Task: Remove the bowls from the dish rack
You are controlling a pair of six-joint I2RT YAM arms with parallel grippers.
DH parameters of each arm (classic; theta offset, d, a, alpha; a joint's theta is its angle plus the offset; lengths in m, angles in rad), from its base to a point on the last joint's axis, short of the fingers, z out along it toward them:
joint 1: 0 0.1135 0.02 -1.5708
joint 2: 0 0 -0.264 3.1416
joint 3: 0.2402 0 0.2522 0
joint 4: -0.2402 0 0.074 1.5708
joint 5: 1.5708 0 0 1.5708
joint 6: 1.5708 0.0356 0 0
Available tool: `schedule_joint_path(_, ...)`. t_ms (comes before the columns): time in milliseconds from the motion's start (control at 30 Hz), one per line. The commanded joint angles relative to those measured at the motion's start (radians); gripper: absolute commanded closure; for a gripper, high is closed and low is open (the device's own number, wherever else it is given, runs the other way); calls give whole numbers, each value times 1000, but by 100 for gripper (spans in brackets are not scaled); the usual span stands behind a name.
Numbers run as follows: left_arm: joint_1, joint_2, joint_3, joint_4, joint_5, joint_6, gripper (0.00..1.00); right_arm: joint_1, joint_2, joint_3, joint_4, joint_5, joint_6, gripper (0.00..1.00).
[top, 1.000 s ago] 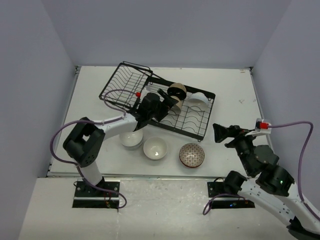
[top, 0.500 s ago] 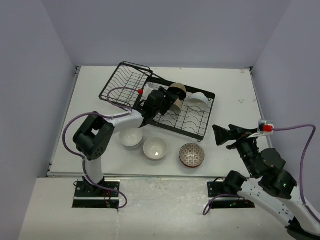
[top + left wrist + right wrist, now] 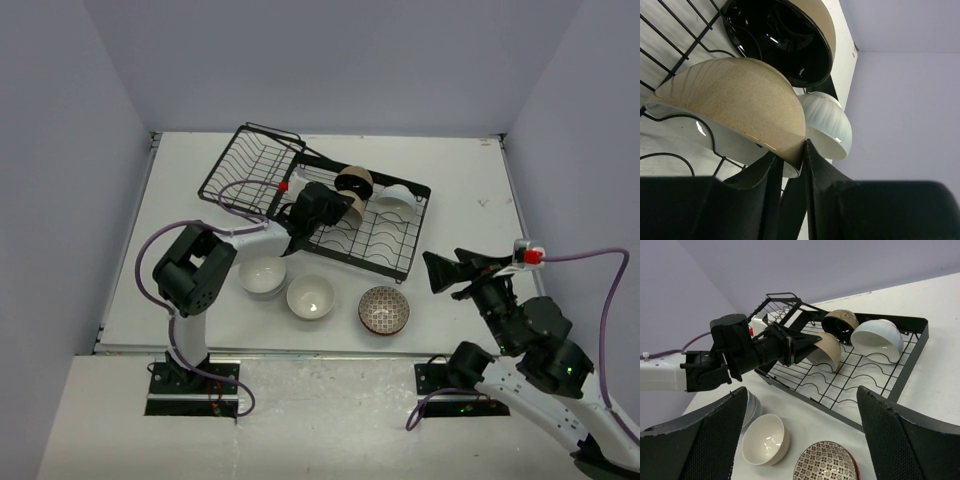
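Observation:
The black wire dish rack [image 3: 372,247] lies at the table's middle, its tilted basket section [image 3: 250,168] to the left. Three bowls stand in its flat part: a beige bowl [image 3: 740,100], a black-inside bowl [image 3: 780,35] and a white bowl [image 3: 829,125]. My left gripper [image 3: 792,152] is shut on the beige bowl's upper rim, one finger on each side of the wall. In the top view that gripper [image 3: 335,206] reaches over the rack's front edge. My right gripper [image 3: 432,270] hovers open to the right of the rack, nothing between its fingers.
Three bowls sit on the table before the rack: stacked white ones [image 3: 262,277], a cream one [image 3: 310,296] and a brown patterned one [image 3: 384,309]. The right wrist view shows the same row [image 3: 765,440] below the rack [image 3: 805,376].
My left gripper pushed further into the rack and its fingers came together on the beige bowl's rim. The right arm barely moved, staying open.

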Motion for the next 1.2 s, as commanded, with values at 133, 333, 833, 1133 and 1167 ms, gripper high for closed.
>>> schedule_joint_path(133, 4, 11, 4, 47, -47, -26, 87, 0, 14, -1, 39, -37, -31, 11)
schedule_joint_path(333, -2, 4, -7, 38, -81, -35, 100, 0, 8, -3, 45, -44, -37, 11)
schedule_joint_path(833, -28, -33, -155, 485, -70, 214, 100, 0, -3, -10, 56, -55, -45, 11)
schedule_joint_path(1133, -27, -44, -171, 624, -6, 339, 100, 0, -1, -16, 64, -74, -52, 13)
schedule_joint_path(1167, -25, -39, -172, 639, 17, 337, 100, 0, -1, -15, 64, -75, -54, 13)
